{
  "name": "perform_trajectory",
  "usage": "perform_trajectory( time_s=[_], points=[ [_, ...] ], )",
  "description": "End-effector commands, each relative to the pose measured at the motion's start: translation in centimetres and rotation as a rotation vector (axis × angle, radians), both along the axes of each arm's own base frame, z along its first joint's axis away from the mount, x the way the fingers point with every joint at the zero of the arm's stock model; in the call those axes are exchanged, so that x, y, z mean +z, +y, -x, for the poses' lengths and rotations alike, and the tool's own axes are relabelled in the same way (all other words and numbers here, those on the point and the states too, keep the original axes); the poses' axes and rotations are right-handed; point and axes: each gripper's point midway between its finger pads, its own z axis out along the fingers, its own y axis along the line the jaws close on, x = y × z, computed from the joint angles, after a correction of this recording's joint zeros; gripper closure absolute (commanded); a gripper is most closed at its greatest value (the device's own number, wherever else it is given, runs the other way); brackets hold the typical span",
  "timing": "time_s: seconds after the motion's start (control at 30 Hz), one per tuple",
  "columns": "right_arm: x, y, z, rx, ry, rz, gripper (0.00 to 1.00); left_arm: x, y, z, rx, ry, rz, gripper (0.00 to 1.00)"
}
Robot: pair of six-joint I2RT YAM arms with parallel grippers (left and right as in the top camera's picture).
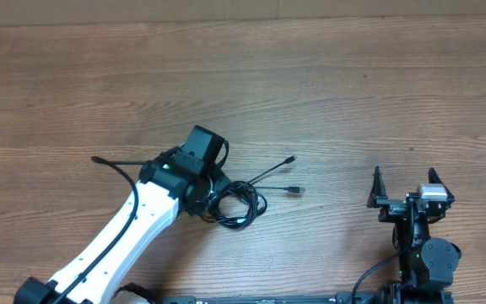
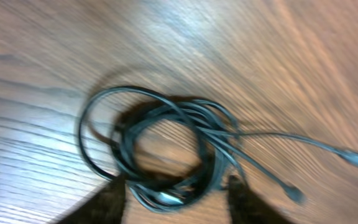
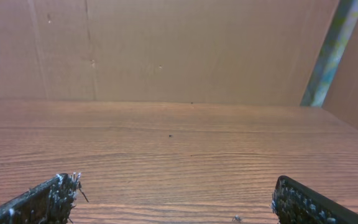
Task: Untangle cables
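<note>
The cables (image 1: pixel 236 203) lie as a coiled bundle of thin black cords on the wooden table, left of centre. Two loose ends run out to the right, each ending in a small plug (image 1: pixel 291 159). My left gripper (image 1: pixel 212 196) hovers above the table at the coil's left side. In the left wrist view the cables (image 2: pixel 160 140) form a ring, and its near loops lie below the spread fingers (image 2: pixel 110 202) of the left gripper (image 2: pixel 176 199), which is open and clamps nothing. My right gripper (image 1: pixel 405 181) rests open near the front right, far from the cables, and stands empty in its wrist view (image 3: pixel 176 199).
The wooden table (image 1: pixel 327 76) stretches bare behind and to the right of the coil. A cardboard wall (image 3: pixel 166 50) stands along the far edge. The white left arm (image 1: pixel 116 236) crosses the front left corner.
</note>
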Motion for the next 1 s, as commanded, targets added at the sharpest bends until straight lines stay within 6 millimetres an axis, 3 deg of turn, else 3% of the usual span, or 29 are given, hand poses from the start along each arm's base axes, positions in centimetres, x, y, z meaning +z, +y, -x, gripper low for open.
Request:
perform_trajectory(
  time_s=[0.0,0.1,0.37,0.53,0.8,0.9,0.97],
  points=[
    [-0.1,-0.2,0.0,-0.008,-0.007,0.002,0.00,-0.5,-0.9,1.4,-0.058,0.050,0.017,0.49],
    [-0.1,-0.2,0.0,-0.008,-0.007,0.002,0.00,-2.4,-0.8,3.5,0.015,0.135,0.002,0.56],
    [-0.1,-0.2,0.0,-0.008,-0.007,0.002,0.00,-7.8,-0.8,7.9,0.217,0.301,-0.052,0.54],
    [-0.1,-0.2,0.0,-0.008,-0.007,0.002,0.00,-9.0,-0.5,8.3,0.254,0.330,-0.082,0.51],
    [-0.1,-0.2,0.0,-0.008,-0.007,0.002,0.00,-9.1,-0.8,7.0,0.255,0.273,-0.072,0.50],
    [-0.1,-0.2,0.0,-0.008,-0.007,0.002,0.00,-9.1,-0.8,7.1,0.254,0.277,-0.072,0.53],
    [-0.1,-0.2,0.0,-0.008,-0.007,0.002,0.00,-8.9,-0.8,7.2,0.246,0.281,-0.072,0.64]
  ],
)
